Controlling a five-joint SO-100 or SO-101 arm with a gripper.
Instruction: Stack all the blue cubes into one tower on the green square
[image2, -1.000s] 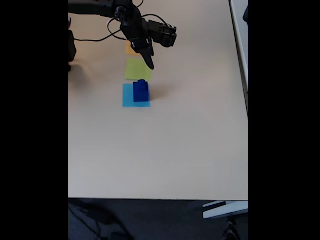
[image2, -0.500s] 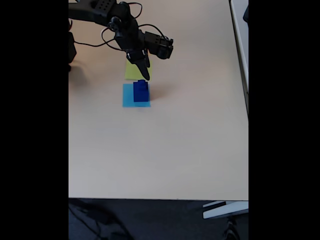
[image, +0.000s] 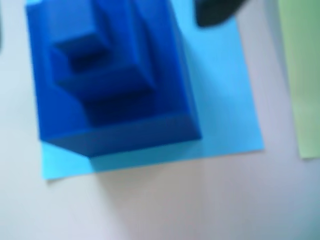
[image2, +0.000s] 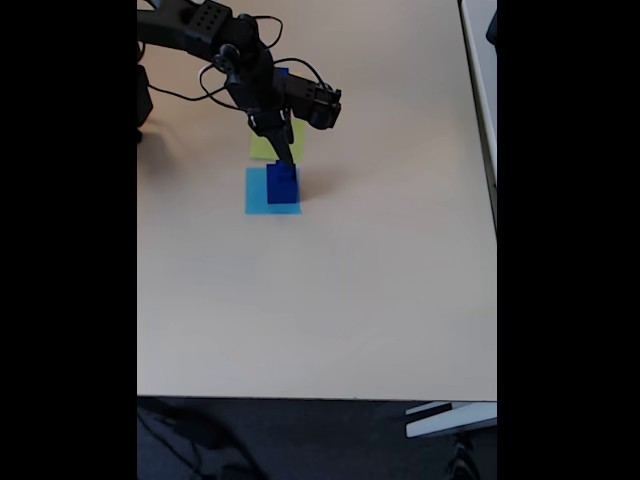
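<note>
In the fixed view, going left to right: the arm comes in from the top left, w/ its cables looping beside it. The jaws (image2: 287, 158) hang right above the blue cubes (image2: 282, 184), v. close to the top one. The jaws are part open, and they don't seem to hold anything.

The blue cubes sit as one tower already, big one at the bottom and smaller ones on top, but on the light-blue square (image2: 258, 192), not the green square (image2: 266, 148). The green square lies just behind the tower, partly under the arm, and looks bare.

In the wrist view, left to right: the blue cubes (image: 110, 80) fill the upper left of the picture, stepped like stairs. The light-blue square (image: 220, 100) peeks out around them. A dark jaw tip (image: 215, 12) pokes in at the top. The green square (image: 302, 75) is at the far right edge, a strip of table (image: 265, 75) between the two papers.

Step in hand, I think: reaching down for the top small cube. Next it needs a soft grip on that cube only, then lift and carry to the green paper.

In the way: nothing much. But the cubes could slide or tip if bumped.
</note>
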